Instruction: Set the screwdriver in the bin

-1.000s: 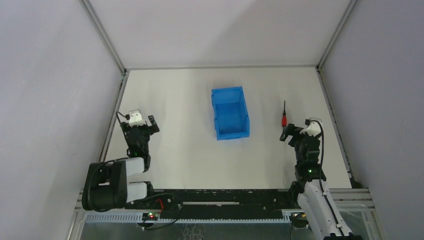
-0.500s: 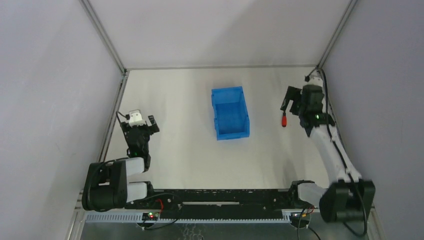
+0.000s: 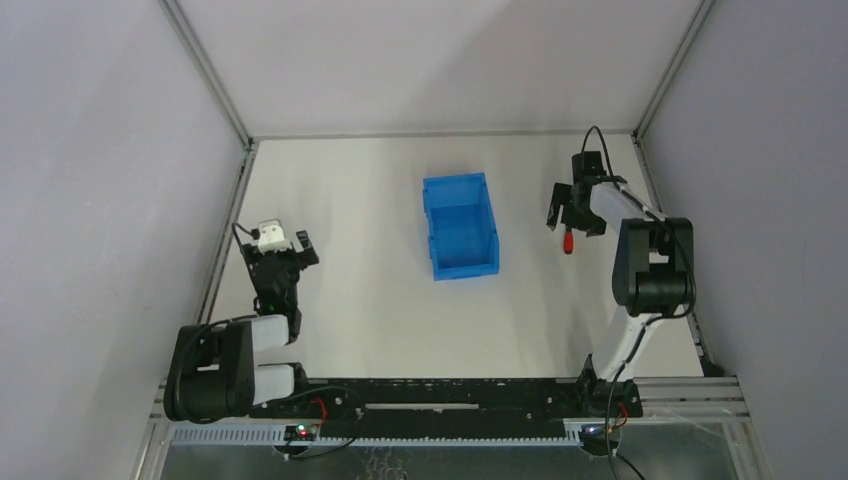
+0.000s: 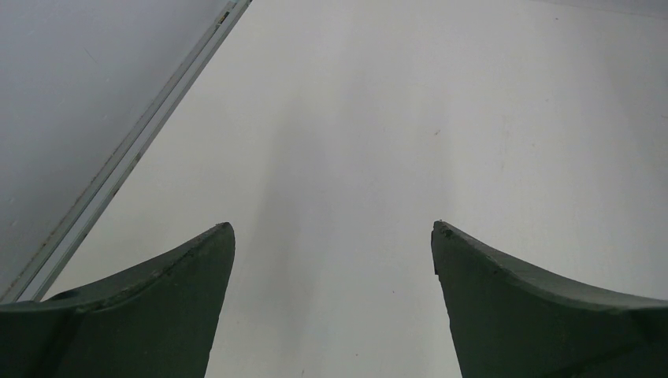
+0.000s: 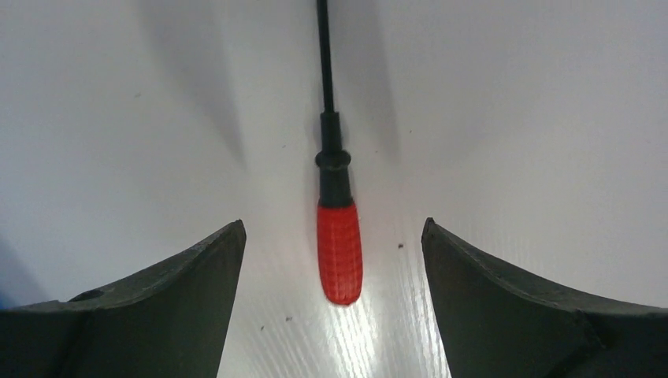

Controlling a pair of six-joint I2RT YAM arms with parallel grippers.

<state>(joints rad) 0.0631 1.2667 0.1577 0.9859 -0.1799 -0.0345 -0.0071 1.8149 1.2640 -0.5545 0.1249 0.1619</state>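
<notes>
Two dark fingers of the right claw (image 5: 331, 224) stand wide apart and hold nothing. In the right wrist view they frame the small slim screwdriver with a ribbed red plastic handle and a thin black metal shaft (image 5: 339, 252). It lies flat on the white surface (image 5: 520, 118), handle low in the frame between the fingertips, shaft running up to the top edge. Neither finger touches it.

From overhead, this claw (image 3: 567, 212) hangs in the upper right of the frame, with the red handle (image 3: 567, 241) showing just below it. The rectangular bright blue plastic bin (image 3: 465, 262) sits at the centre of the frame, well apart from the screwdriver, with nothing visible inside.

At the left of the overhead frame the left claw (image 4: 332, 226) is also spread wide and empty, over bare surface.

The screwdriver looks light, stiff and hard, so squeezing should not harm it. The round shaft is too thin and smooth and would likely roll or slip. The ribbed handle is thicker and offers grip, so its middle is the place to take hold, fingers closing across it. Because it lies so low, the fingertips would need to come almost down to the surface.
</notes>
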